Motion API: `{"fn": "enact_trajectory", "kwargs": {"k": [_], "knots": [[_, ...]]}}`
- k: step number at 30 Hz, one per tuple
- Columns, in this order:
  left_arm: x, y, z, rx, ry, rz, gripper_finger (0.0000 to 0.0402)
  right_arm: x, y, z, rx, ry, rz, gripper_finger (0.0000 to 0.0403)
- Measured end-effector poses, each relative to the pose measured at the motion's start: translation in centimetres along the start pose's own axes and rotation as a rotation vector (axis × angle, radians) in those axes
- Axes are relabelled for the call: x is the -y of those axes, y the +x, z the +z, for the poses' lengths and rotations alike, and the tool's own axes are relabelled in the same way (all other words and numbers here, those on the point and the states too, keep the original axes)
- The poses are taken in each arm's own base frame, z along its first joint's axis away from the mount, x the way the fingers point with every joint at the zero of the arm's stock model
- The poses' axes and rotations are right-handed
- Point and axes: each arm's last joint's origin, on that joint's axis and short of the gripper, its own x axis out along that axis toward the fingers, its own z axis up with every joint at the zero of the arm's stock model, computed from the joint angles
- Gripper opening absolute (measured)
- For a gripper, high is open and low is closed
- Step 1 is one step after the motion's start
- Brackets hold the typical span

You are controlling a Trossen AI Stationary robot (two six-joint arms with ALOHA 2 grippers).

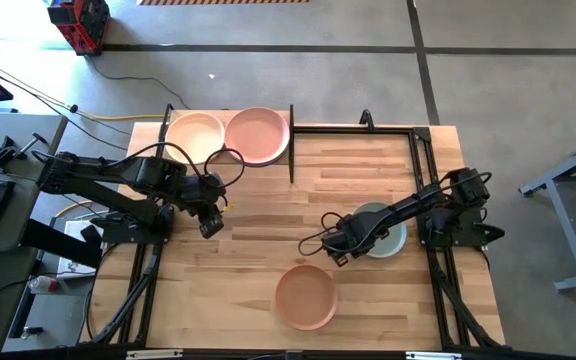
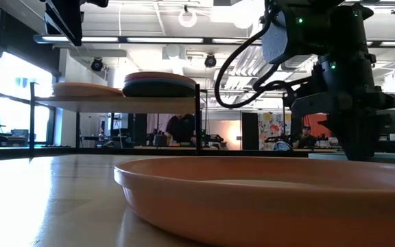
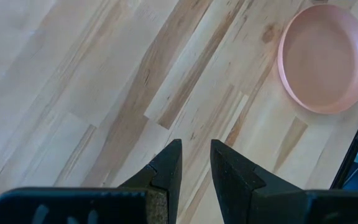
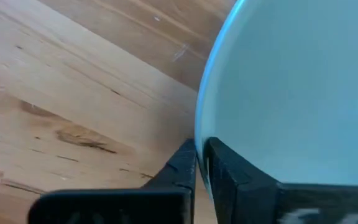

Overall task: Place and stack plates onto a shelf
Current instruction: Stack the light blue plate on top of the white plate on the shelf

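A pale blue plate [image 1: 388, 232] lies right of the table's middle, and my right gripper [image 1: 336, 246] is shut on its left rim, the arm reaching across it. A peach-orange plate [image 1: 305, 297] rests flat on the table near the near edge, and it fills the foreground in the low view [image 2: 266, 199]. The shelf [image 2: 115, 101] stands at the far left corner. It carries a cream-topped plate [image 1: 196, 135] and a pink-topped stack [image 1: 258, 135]. My left gripper [image 1: 211, 222] hangs over bare table in front of the shelf, narrowly open and touching nothing. My right gripper [image 4: 201, 149] pinches the blue plate's rim [image 4: 205, 121] at the side toward the table's left, with one finger [image 4: 182, 165] outside the rim and the other [image 4: 229, 171] inside. The fingers come down from above, nearly upright. Whether the plate is clear of the table I cannot tell.
The shelf's black posts [image 1: 291, 145] stand at the far left. A black metal frame [image 1: 423, 150] runs along the right side and far edge. Bare tabletop [image 1: 268, 215] lies between the two arms. People and workbenches show in the room beyond.
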Motion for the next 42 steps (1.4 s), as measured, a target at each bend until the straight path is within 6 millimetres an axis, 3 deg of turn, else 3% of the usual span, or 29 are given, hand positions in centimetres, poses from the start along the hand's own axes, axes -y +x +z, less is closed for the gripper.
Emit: {"fn": "enact_trajectory", "kwargs": {"k": [6,10,21,27,34,42], "knots": [[0.0,0.0,0.0,0.000,-0.001,0.000,0.0071,-0.2,-0.3,-0.2,-0.057,-0.030,0.034,0.0003],[0.0,0.0,0.0,0.002,-0.001,0.002,0.0071,-1.3,-1.7,-0.6,-0.048,-0.060,0.068,0.0002],[-0.1,0.0,-0.1,0.002,-0.010,0.020,0.0074,-3.8,-9.1,-1.0,0.150,-0.184,0.093,0.0000],[-0.3,0.5,-0.4,-0.022,-0.016,0.030,0.0102,-4.5,-12.8,-0.6,0.264,-0.309,0.124,0.0000],[-0.9,2.1,-1.0,-0.109,-0.274,0.016,0.0138,-5.1,-15.7,-0.3,0.339,-0.588,0.181,0.0000],[-1.0,2.2,-0.4,-0.126,-0.546,-0.033,0.0134,-5.9,-17.4,-0.4,0.389,-0.936,0.262,0.0000]]}}
